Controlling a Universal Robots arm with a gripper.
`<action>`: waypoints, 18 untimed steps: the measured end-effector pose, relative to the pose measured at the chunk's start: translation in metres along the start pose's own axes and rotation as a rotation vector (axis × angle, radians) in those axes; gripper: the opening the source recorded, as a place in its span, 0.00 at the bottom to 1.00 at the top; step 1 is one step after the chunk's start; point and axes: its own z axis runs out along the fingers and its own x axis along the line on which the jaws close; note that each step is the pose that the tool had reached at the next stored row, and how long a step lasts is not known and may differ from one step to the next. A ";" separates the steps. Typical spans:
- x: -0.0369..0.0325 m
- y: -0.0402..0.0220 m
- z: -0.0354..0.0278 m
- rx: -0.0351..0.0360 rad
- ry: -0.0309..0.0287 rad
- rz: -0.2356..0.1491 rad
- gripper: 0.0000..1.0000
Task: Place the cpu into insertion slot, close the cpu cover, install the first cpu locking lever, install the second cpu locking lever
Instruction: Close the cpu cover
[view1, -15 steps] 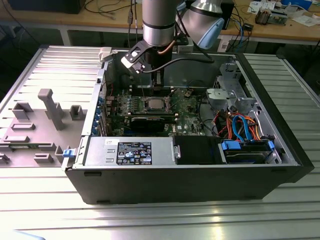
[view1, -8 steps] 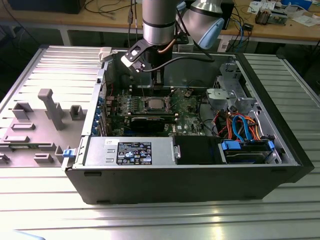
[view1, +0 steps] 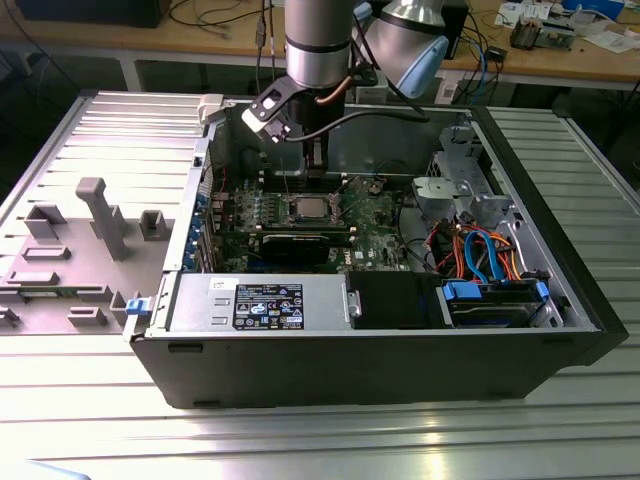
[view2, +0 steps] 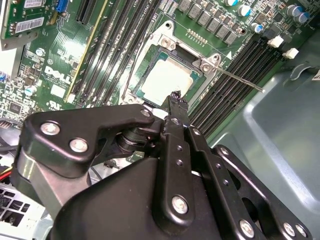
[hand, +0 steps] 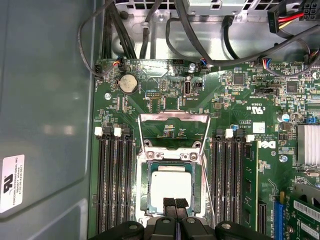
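1. Your hand (hand: 175, 204) is sitting closed. Its two black fingertips (hand: 170, 204) are pressing together with nothing showing between them, poised over one edge of the cpu (hand: 171, 186). I cannot tell whether they are touching it.
2. The cpu is lying flat in the insertion slot (hand: 144, 185), silver top facing up.
3. The first wrist view is showing you the cpu cover (hand: 174, 117) swung open, clear of the chip, with green board showing through its window.
4. The second wrist view is giving you a thin locking lever (view2: 240, 81) jutting free from the socket corner, crossing above the memory slots (view2: 235, 57).
5. The exterior view is showing the arm (view1: 318, 40) reaching down into the open computer case (view1: 350, 365), which is lying on the ribbed metal counter (view1: 300, 440).
6. A white label (hand: 11, 182) is sticking to the grey case wall, and a dark printed label (view1: 269, 305) is sitting on the power supply.
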 end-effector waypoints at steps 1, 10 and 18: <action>0.0000 0.0000 -0.0003 0.0000 0.0000 0.000 0.11; 0.0000 0.0000 -0.0005 0.0000 0.0000 0.000 0.11; 0.0002 0.0003 -0.0071 -0.0001 0.0001 0.000 0.11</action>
